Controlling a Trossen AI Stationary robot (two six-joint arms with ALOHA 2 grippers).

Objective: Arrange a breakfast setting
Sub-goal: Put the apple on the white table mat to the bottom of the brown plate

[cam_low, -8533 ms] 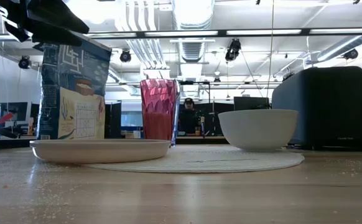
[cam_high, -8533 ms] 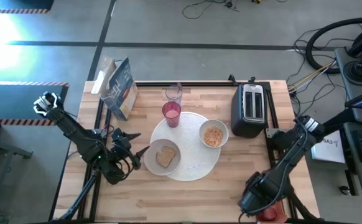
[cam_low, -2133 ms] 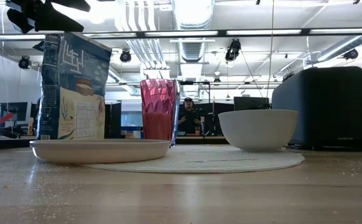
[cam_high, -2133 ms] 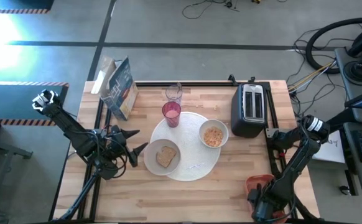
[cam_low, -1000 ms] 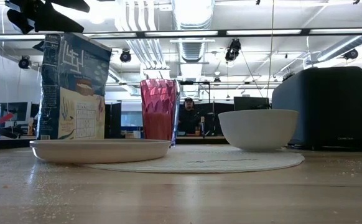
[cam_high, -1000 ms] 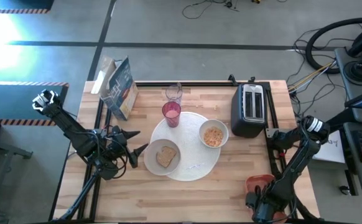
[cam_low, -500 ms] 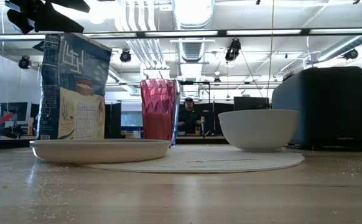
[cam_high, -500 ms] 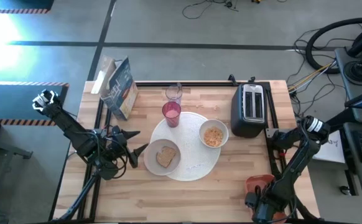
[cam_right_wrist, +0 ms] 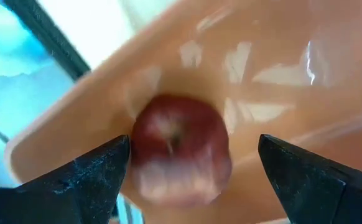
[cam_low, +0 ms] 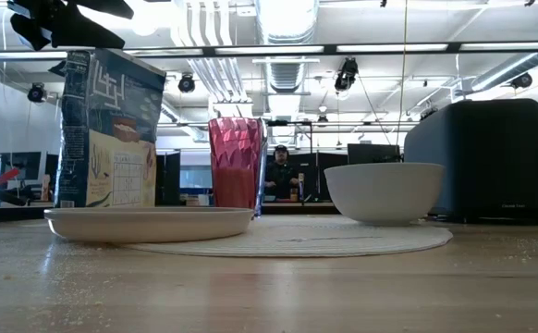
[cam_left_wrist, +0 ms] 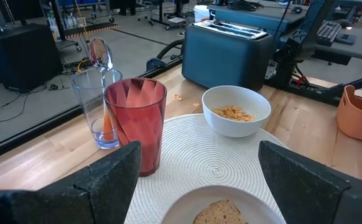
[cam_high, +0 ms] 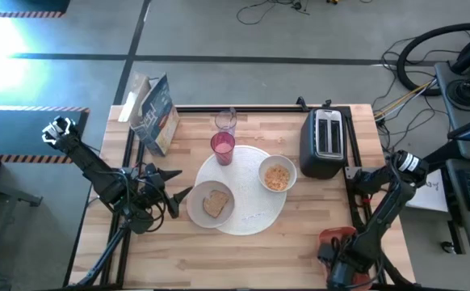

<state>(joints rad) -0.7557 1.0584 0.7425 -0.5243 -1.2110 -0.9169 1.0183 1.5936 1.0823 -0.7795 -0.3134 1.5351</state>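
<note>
Two arms flank a wooden table (cam_high: 219, 255) whose near half is bare wood, the broadest free stretch. A black toaster (cam_high: 322, 143) stands at the right edge and a cereal box (cam_high: 156, 115) at the far left corner. Centred lies the large white round placemat (cam_high: 255, 214); the smaller pale plate (cam_high: 199, 207) overlaps its left rim and carries the toast slice (cam_high: 215, 203). The small white bowl (cam_high: 277, 175) sits on the right rim, the pink tumbler (cam_high: 223, 147) on the far rim, the clear glass (cam_high: 225, 122) just behind it. The left gripper (cam_high: 176, 195) hovers beside the pale plate, fingers spread wide. The right gripper (cam_right_wrist: 184, 165), also wide, hangs over the dark-red fruit (cam_right_wrist: 180, 149) in an orange tray (cam_high: 337, 238) at the near right corner.
</note>
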